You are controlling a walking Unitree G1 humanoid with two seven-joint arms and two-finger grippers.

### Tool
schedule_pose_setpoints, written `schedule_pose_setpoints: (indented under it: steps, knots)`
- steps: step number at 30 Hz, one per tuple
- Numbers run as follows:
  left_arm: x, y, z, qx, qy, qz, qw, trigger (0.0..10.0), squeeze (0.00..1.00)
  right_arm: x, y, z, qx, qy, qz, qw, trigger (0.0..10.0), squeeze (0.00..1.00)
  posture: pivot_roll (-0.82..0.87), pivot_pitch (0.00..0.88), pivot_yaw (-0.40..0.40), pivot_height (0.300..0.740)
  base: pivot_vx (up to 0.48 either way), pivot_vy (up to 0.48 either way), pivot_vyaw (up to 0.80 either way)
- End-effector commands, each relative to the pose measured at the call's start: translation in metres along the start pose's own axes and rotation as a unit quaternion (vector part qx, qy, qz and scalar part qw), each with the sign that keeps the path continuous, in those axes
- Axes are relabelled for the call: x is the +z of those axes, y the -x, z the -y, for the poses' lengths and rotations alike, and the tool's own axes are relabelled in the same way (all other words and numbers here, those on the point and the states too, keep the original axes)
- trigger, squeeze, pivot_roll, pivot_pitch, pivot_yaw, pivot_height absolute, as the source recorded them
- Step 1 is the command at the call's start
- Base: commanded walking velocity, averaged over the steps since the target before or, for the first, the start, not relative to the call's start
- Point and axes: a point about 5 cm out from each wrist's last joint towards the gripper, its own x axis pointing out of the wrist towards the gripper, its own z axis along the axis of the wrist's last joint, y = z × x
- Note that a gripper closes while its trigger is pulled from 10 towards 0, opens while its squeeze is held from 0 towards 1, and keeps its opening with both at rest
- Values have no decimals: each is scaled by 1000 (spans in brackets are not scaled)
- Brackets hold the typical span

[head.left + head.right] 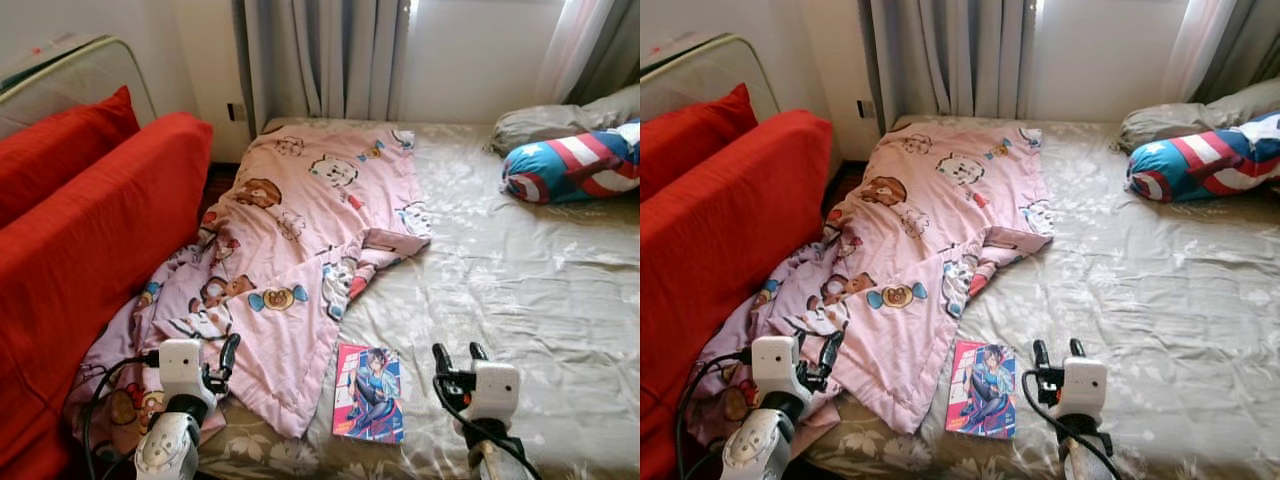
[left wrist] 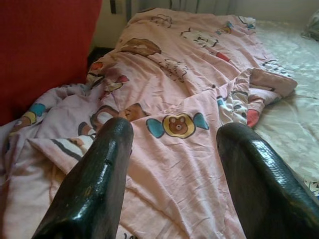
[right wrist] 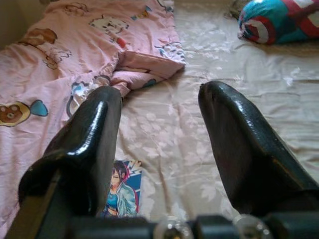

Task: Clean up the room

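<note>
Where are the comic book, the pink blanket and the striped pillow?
comic book (image 1: pixel 369 394), left eye view, cover's middle.
pink blanket (image 1: pixel 300 220), left eye view, central fabric.
striped pillow (image 1: pixel 1200 160), right eye view, red-and-white stripes.

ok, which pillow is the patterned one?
The blue pillow with red-and-white stripes at the bed's right; the grey pillow behind it is plain, and the red cushions are solid.

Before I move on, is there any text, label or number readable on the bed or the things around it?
None can be read.
Book: cover shows an illustrated figure; any title is too small and blurred.
Pink blanket: cartoon animal prints, no legible words.
Blue pillow: star and stripes, no words.
</note>
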Motion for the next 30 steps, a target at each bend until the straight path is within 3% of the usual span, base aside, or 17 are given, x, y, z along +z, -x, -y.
schedule_pose_setpoints:
  steps: [1,8,18,30]
  knots:
    - [0,0,0,2,6,-2,1000,10000,0,0,-1,0,-8,-8,-4,1000,10000,0,-12,0,-14,740,0,0,0]
    - [5,-3,1,-2,7,1,1000,10000,0,16,-22,-4,-4,-14,7,1000,10000,0,-12,3,-10,740,0,0,0]
    - [4,-1,4,-4,11,-3,1000,10000,0,9,-17,-7,10,-3,-12,1000,10000,0,-14,11,-11,740,0,0,0]
    - [5,-6,6,-10,10,-4,1000,10000,0,8,-16,-10,15,-3,-18,1000,10000,0,-26,7,-1,740,0,0,774]
